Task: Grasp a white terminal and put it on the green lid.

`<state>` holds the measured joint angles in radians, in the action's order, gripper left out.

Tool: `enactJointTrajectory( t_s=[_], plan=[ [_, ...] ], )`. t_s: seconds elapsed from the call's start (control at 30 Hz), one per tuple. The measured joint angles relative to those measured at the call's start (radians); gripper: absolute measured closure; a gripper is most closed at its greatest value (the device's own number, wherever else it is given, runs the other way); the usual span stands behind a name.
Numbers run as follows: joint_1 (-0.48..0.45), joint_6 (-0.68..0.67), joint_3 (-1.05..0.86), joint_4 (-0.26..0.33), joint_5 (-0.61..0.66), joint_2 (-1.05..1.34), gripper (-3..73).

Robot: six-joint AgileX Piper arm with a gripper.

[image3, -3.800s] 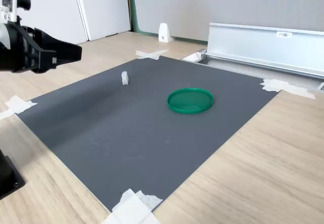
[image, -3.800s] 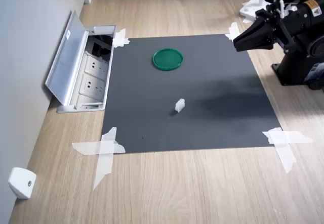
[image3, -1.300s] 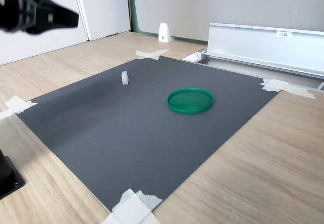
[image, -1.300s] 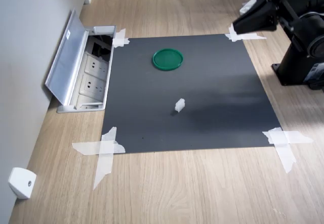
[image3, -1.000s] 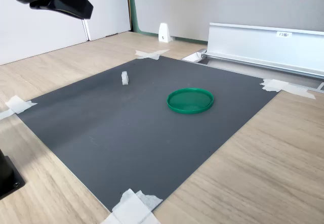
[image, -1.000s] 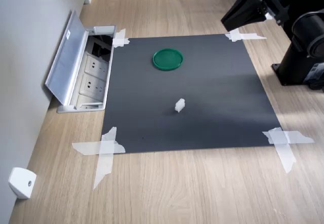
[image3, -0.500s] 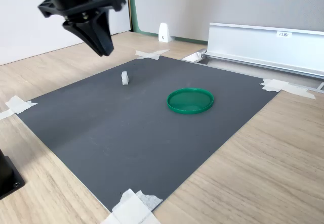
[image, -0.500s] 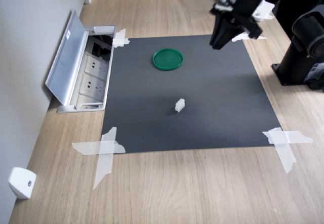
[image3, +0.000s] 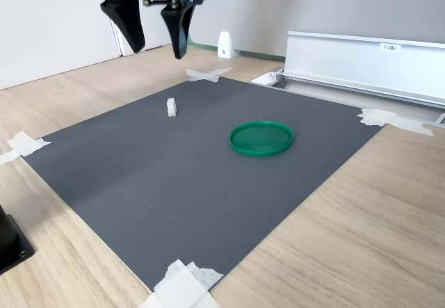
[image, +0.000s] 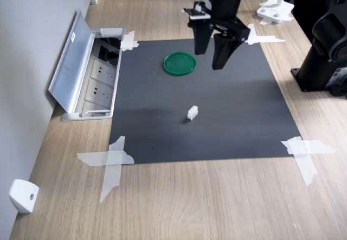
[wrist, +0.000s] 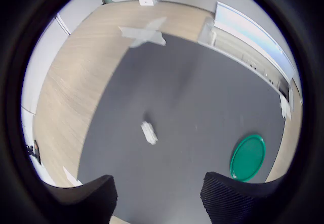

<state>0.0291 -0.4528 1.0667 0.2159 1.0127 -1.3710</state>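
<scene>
The white terminal point(image: 192, 112) point(image3: 171, 107) point(wrist: 149, 132) is a tiny white block standing on the dark grey mat point(image: 217, 121). Further back on the mat lies the green lid point(image: 180, 63) point(image3: 261, 138) point(wrist: 247, 158), flat and with nothing on it. My gripper point(image: 210, 59) point(image3: 158, 50) hangs high above the mat, pointing down, with its two black fingers point(wrist: 86, 197) spread wide and nothing between them. In the first exterior view it is just right of the lid and well behind the terminal.
An open floor socket box with a silver flap point(image: 76, 61) point(image3: 361, 65) borders the mat on the first exterior view's left. White tape strips point(image: 111, 161) hold the mat's corners. A white wedge-shaped box point(image: 23, 195) sits near the wall. The arm's black base point(image: 325, 61) stands at the first exterior view's right.
The gripper has swung from beyond the mat's far right corner to over the mat near the lid, turned to point down, and opened its fingers. Terminal and lid have not moved.
</scene>
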Motion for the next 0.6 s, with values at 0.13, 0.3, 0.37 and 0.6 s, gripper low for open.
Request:
enactJointTrajectory(
  t_s=[0.13,0.3,0.37,0.6],
  plan=[
    [0.0,-0.01,0.05,-0.016,0.013,-0.015,-2.8],
    [0.0,0.066,0.053,-0.074,0.017,-0.066,-3.1],
    [0.0,0.117,0.053,-0.081,0.017,-0.08,-3.1],
    [0.114,0.248,0.054,-0.216,-0.003,-0.134,-3.1]
  ],
)
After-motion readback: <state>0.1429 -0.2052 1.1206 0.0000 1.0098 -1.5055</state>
